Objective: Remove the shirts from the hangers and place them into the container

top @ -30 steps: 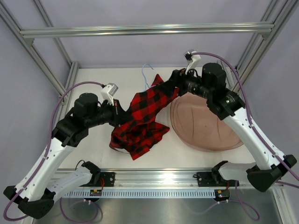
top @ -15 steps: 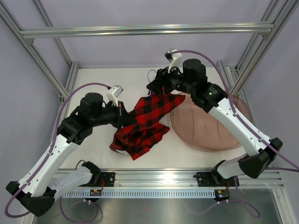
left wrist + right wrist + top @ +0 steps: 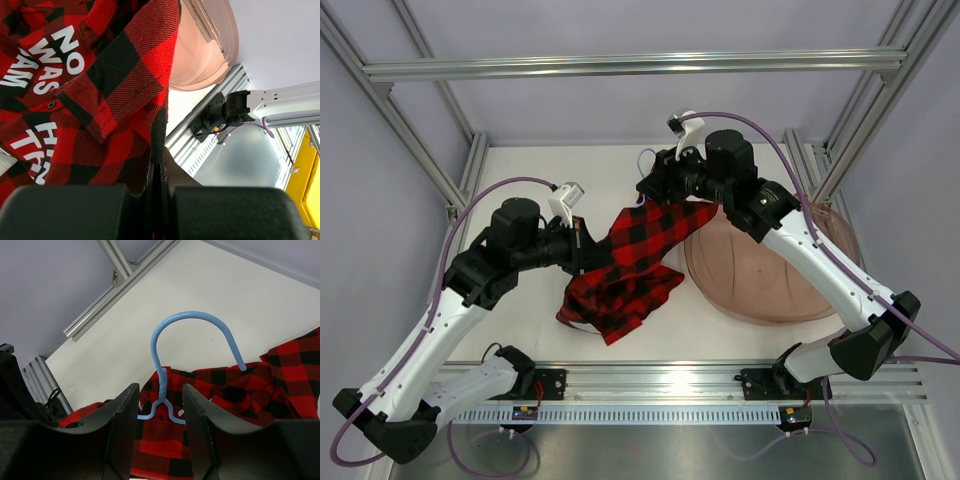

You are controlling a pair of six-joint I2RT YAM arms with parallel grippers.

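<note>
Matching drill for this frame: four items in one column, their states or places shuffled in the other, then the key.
1. left end effector
2. right end effector
3. light-blue wire hanger
4. tub

A. lies to the right of the plaid shirt
B. shut on the plaid shirt's cloth
C. hook pokes out of the shirt
D. jaws apart, one on each side of the hanger's neck

Pairs: 1-B, 2-D, 3-C, 4-A

Shirt red-black buffalo plaid (white lettering inside); hanger light blue; tub translucent pinkish-brown.
</note>
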